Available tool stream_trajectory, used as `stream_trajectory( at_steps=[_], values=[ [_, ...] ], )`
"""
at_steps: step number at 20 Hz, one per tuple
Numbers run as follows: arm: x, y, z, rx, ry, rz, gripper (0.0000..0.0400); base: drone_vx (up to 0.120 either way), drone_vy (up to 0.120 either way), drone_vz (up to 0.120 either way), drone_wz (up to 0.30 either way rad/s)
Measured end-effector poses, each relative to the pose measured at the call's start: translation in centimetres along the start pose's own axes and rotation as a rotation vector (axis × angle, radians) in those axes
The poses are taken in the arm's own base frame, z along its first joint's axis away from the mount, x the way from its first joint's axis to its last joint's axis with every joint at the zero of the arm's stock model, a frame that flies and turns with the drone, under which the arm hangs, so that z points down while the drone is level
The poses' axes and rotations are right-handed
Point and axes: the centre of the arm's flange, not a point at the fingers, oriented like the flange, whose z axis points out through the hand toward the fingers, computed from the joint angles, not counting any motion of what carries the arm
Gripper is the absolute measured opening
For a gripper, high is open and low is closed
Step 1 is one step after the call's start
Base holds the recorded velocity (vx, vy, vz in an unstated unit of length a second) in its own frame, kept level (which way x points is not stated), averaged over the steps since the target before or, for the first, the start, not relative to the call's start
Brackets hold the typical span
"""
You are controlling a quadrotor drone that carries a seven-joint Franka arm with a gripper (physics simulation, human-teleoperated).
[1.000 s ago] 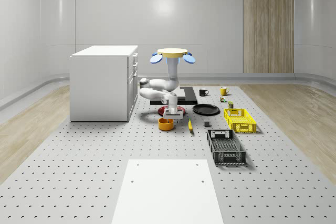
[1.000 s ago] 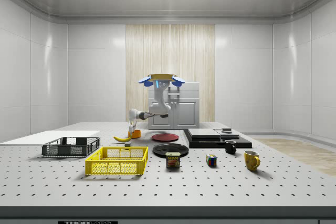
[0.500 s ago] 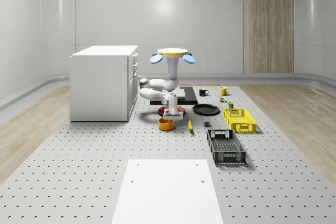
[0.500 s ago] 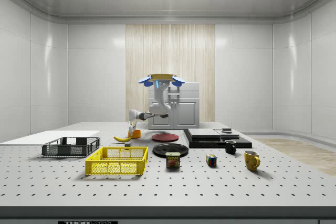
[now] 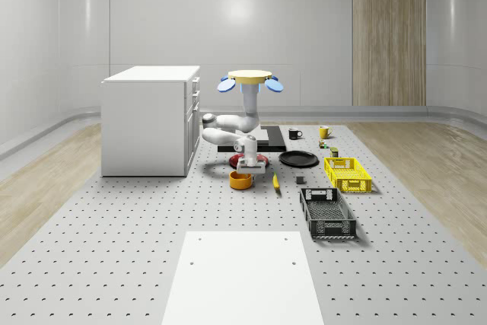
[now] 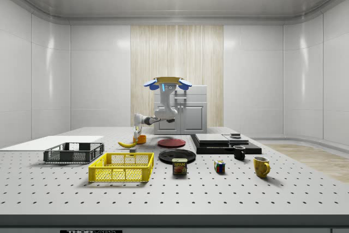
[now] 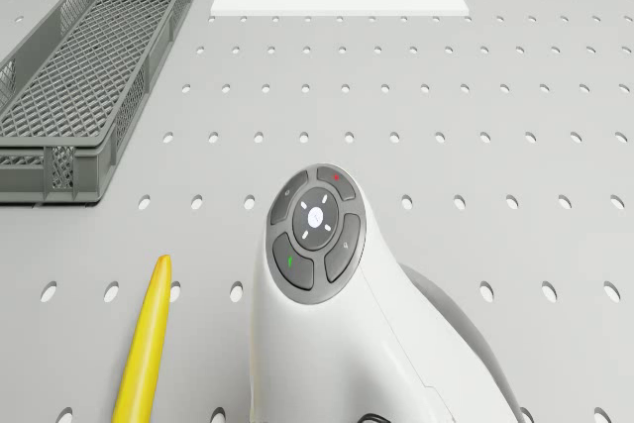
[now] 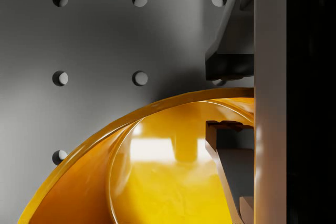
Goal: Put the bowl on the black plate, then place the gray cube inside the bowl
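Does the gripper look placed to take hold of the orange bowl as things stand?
Probably yes. The gripper straddles the orange bowl's rim, one finger inside and one outside, nothing between them, with the drone hovering above the gripper.

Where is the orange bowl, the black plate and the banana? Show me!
orange bowl (image 5: 240,180): whole-scene view, on its front outer wall, under the arm's wrist.
black plate (image 5: 298,159): whole-scene view, on the middle of its flat top.
banana (image 7: 145,349): drone view, on the middle of its yellow length.
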Motion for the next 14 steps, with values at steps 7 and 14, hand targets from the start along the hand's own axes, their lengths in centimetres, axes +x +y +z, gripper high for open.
stream_trajectory(
  at_steps=[7, 14],
  values=[
    [0.0, 0.0, -1.6, 0.0, 0.0, 0.0, 0.0101, 0.0, 0.0, 0.114, 0.0],
    [0.0, 0.0, -2.0, 0.0, 0.0, 0.0, 0.01, -0.074, 0.086, 0.069, 0.0]
  ],
)
